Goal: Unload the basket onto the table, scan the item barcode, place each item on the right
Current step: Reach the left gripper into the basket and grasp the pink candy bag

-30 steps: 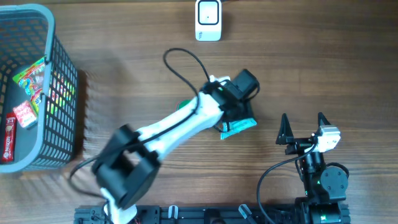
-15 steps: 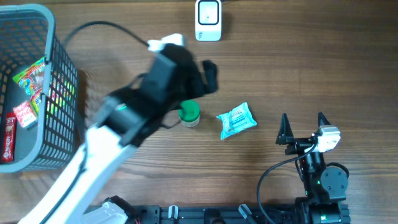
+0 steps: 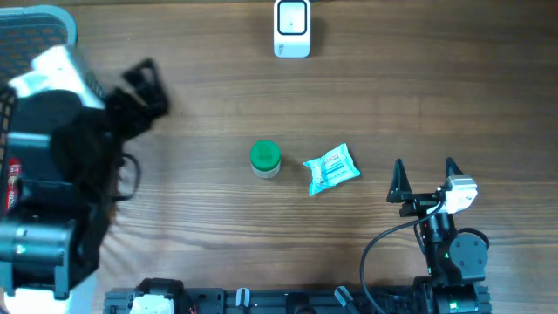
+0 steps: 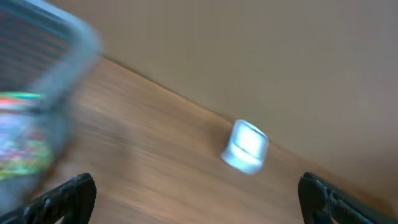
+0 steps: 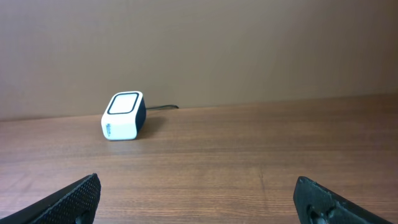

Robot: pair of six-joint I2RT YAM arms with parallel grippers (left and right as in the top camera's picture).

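A light blue packet (image 3: pixel 332 168) and a green-lidded jar (image 3: pixel 265 159) lie side by side at mid-table, both free. The white barcode scanner (image 3: pixel 291 28) stands at the far edge; it also appears blurred in the left wrist view (image 4: pixel 247 146) and sharply in the right wrist view (image 5: pixel 123 116). My left gripper (image 3: pixel 144 85) is blurred at the far left beside the basket, its jaws wide open (image 4: pixel 199 205) and empty. Near the front right, my right gripper (image 3: pixel 425 179) rests open (image 5: pixel 199 202) with only bare wood between its fingers.
A grey mesh basket (image 3: pixel 35 22) sits at the far left, mostly covered by my left arm; its rim shows blurred in the left wrist view (image 4: pixel 43 93). A red wrapper (image 3: pixel 10 185) peeks out inside it. The scanner's cable runs off the far edge.
My left arm has swung from over the blue packet far to the left, above the basket, leaving packet and jar on the table. The right arm has not moved.
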